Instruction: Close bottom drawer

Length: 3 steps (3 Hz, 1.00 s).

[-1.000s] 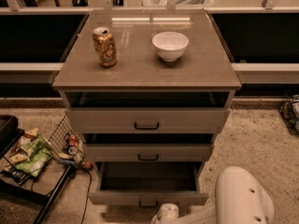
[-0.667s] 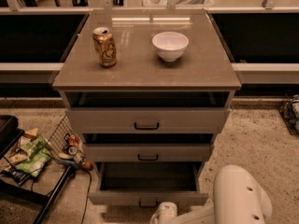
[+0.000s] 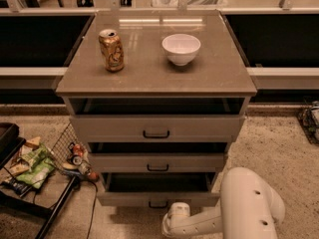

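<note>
The bottom drawer of the grey-beige cabinet is pulled out, showing its dark tray behind a narrow front panel with a small black bar handle. My gripper is at the end of the white arm, low at the bottom edge of the camera view. It sits just in front of the drawer's front panel, slightly right of the handle. Whether it touches the panel is not visible.
The middle drawer and top drawer also stand partly open. A dented can and a white bowl stand on the cabinet top. A wire rack with snack bags is on the floor at left.
The gripper end of the arm has crept slightly up and toward the bottom drawer's front. The bottom drawer has moved in a little; the upper drawers have not visibly moved.
</note>
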### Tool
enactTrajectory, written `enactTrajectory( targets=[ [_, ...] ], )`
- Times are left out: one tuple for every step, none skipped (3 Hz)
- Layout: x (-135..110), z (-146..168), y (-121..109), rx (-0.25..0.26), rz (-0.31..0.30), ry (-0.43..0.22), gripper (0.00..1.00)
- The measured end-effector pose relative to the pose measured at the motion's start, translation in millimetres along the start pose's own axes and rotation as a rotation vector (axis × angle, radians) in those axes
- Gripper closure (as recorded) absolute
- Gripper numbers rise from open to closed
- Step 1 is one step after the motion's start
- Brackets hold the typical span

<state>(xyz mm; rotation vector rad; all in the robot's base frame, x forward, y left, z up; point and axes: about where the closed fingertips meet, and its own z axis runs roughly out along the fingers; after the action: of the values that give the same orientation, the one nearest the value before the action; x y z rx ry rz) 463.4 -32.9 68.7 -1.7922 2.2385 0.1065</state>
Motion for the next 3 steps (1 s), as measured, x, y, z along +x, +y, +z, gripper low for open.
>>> enactTrajectory(
  targets=[
    [3, -8, -48, 0.059, -0.02, 0.016, 1.0],
    [6, -24, -95, 0.127, -0.031, 0.028, 1.0],
    [7, -33, -124, 0.167, -0.035, 0.032, 1.0]
  ],
)
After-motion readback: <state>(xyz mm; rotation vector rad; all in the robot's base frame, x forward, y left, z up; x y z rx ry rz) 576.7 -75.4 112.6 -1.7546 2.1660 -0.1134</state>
